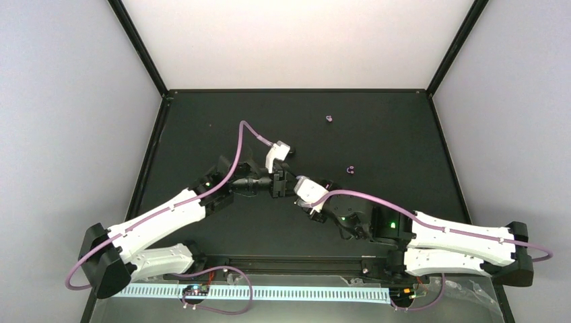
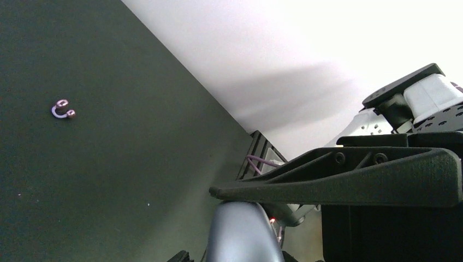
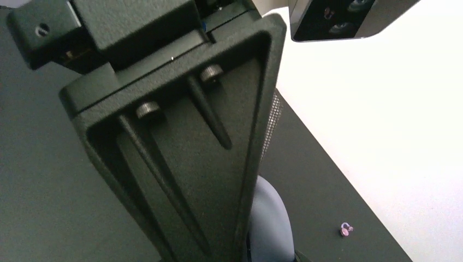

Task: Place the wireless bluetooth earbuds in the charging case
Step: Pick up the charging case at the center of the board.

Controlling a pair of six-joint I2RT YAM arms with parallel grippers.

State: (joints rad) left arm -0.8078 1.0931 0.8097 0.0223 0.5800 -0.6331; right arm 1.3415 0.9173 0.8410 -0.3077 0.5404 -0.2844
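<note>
Both arms meet over the middle of the dark surface (image 1: 202,128), with the left gripper (image 1: 275,184) and the right gripper (image 1: 291,183) almost tip to tip. The charging case (image 3: 270,218) sits between them (only its rounded grey-purple shell shows). The right jaws pinch it, the shell tight against the inner face of the one finger in view. On the left, the upper finger (image 2: 338,174) touches the top of the case. Its partner is out of frame, so I cannot tell whether those jaws grip. Neither bud is in the case. The near earbud (image 1: 350,169) and the far earbud (image 1: 328,119) lie loose on the surface, well apart.
</note>
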